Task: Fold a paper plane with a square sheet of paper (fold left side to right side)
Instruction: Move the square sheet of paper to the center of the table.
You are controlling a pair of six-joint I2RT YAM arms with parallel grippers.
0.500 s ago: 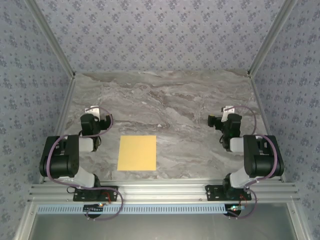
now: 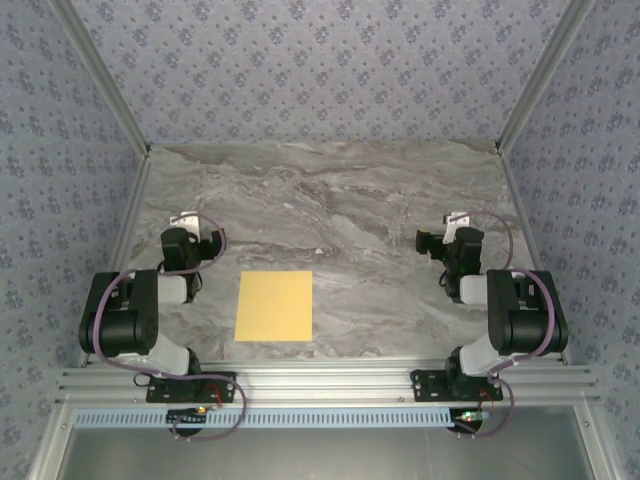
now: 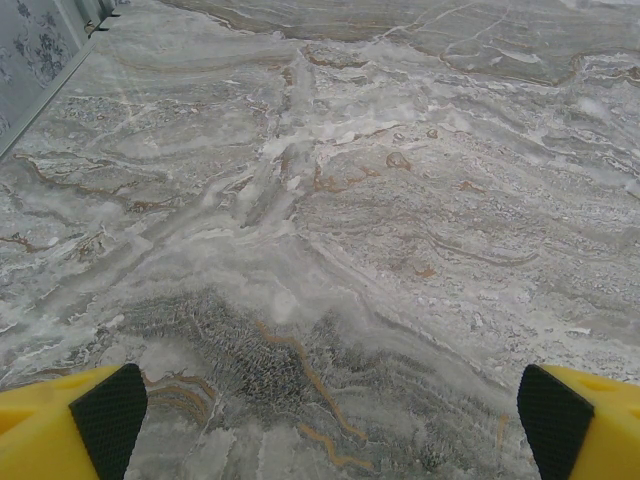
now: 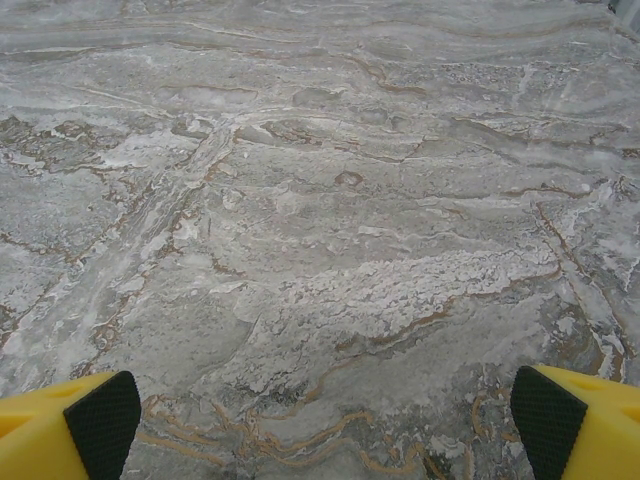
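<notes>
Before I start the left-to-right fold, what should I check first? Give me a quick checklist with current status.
1. The square sheet of paper lies flat and unfolded on the table: ok.
2. The left gripper is open and empty: ok.
3. The right gripper is open and empty: ok.
4. Both grippers stand apart from the sheet: ok.
5. Sheet's left edge raised enough to pinch: cannot tell.

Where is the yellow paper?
In the top view, the square sheet of paper lies flat on the marble table near its front edge, closer to the left arm.
</notes>
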